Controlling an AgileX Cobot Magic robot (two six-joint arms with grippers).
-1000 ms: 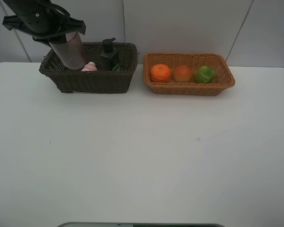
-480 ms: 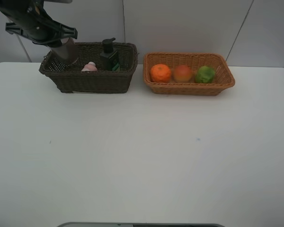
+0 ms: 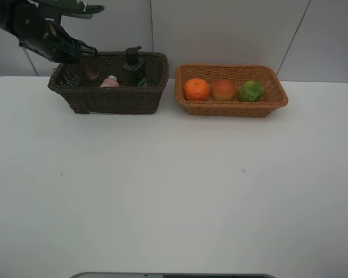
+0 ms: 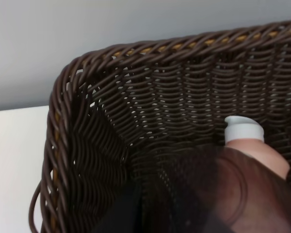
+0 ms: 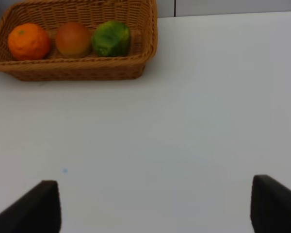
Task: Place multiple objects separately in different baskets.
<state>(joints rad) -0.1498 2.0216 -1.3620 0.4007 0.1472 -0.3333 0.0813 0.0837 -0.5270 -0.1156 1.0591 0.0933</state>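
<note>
My left gripper (image 3: 80, 60) hangs over the left end of the dark brown basket (image 3: 110, 99), shut on the translucent mauve cup (image 3: 88, 70), which tilts down inside it. In the left wrist view the cup (image 4: 223, 194) fills the near foreground against the basket wall (image 4: 150, 48), with the pink white-capped tube (image 4: 243, 131) behind it. The tube (image 3: 109, 82) and the dark green pump bottle (image 3: 133, 67) stand in this basket. In the light tan basket (image 3: 232, 109) lie the orange (image 3: 196, 89), peach (image 3: 223, 90) and green fruit (image 3: 252, 91). My right gripper (image 5: 155, 208) is open above bare table.
Both baskets stand side by side at the back of the white table (image 3: 174, 185), against a pale wall. From the right wrist, the tan basket (image 5: 77, 70) with its fruit lies some way ahead of the fingers. The right arm does not show in the exterior view.
The left arm has lowered the cup from upright above the basket's left end down into it, tilting it over, while the arm itself drew back to the left. Nothing else moved.
</note>
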